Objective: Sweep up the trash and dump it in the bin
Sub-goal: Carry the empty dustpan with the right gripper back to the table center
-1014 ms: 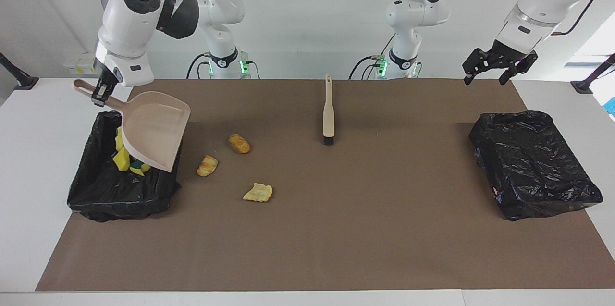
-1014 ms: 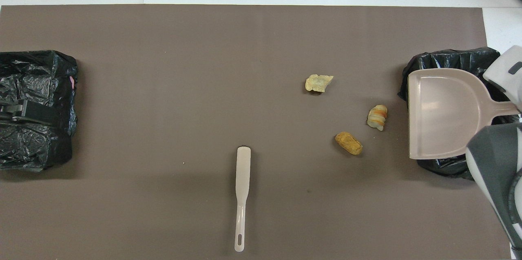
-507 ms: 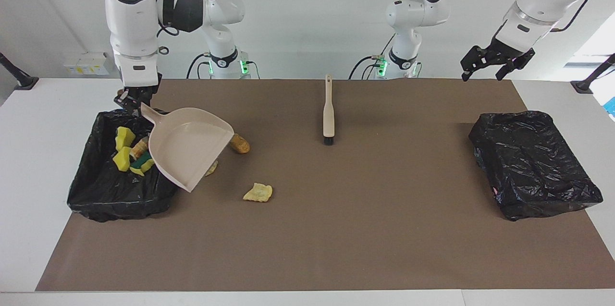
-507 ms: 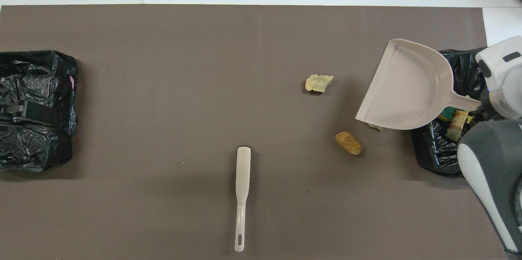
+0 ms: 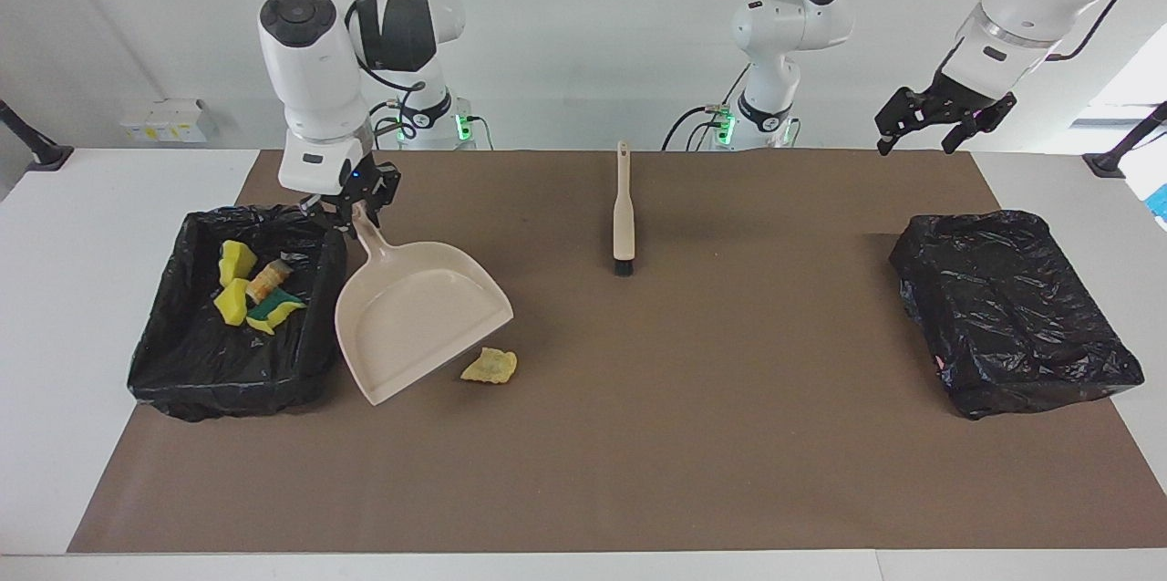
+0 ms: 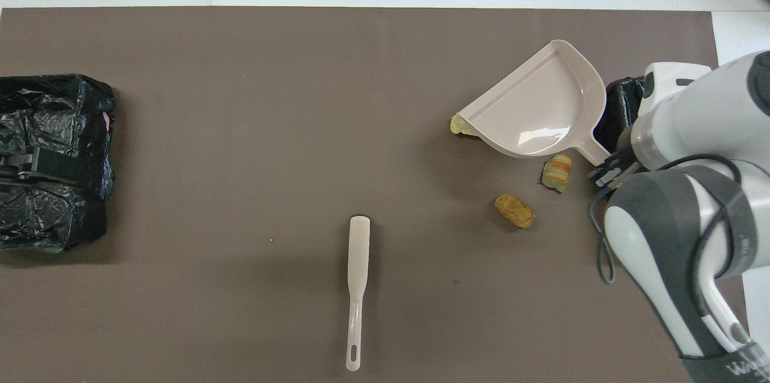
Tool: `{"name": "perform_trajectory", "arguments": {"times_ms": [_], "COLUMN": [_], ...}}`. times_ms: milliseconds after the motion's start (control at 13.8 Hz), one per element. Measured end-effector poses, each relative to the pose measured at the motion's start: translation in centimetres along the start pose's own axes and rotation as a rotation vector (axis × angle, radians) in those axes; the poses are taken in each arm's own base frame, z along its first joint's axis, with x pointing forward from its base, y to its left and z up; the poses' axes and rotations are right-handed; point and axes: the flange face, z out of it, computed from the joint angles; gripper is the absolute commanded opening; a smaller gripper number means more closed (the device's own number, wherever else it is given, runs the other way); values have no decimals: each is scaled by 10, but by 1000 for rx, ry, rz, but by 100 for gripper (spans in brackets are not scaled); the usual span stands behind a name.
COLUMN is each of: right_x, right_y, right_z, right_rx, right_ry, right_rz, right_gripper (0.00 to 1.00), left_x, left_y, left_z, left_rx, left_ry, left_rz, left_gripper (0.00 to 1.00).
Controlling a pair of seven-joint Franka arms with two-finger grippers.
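Observation:
My right gripper [image 5: 351,212] [image 6: 605,168] is shut on the handle of the beige dustpan [image 5: 419,318] [image 6: 541,115]. The empty pan hangs tilted well above the mat, beside the bin [image 5: 173,362]. In the bin lie yellow sponges [image 5: 235,260] and a pastry lump [image 5: 267,280]. Three trash pieces remain on the mat: a flat yellowish one [image 5: 490,367] below the pan's lip, a striped roll [image 6: 556,171] and a brown lump [image 6: 514,210]. The pan hides the last two in the facing view. The brush [image 5: 624,216] [image 6: 357,287] lies mid-mat. My left gripper [image 5: 944,116] waits open in the air.
A second black-bagged bin [image 5: 1012,307] [image 6: 54,160] sits at the left arm's end of the brown mat [image 5: 693,435]. White table shows around the mat's edges.
The right arm swung the dustpan off the bin and out over the mat, turning and lowering it toward the loose pieces. The left gripper held still.

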Motion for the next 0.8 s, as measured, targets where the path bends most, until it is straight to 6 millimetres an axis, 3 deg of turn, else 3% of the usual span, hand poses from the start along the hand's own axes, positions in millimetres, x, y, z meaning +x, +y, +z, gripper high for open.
{"name": "perform_trajectory", "arguments": {"times_ms": [290,507,797], "right_x": [55,87,144], "right_y": [-97,-163,-251], "right_z": [18,30,43], "right_rx": [76,118,115], "right_ry": [46,54,18], "right_rz": [257,348,479], "right_gripper": [0,0,0], "left_x": [0,0,0], "left_y": [0,0,0], "left_z": [0,0,0], "left_rx": [0,0,0], "left_ry": [0,-1,0], "left_rz": [0,0,0], "left_gripper": [100,100,100]}}
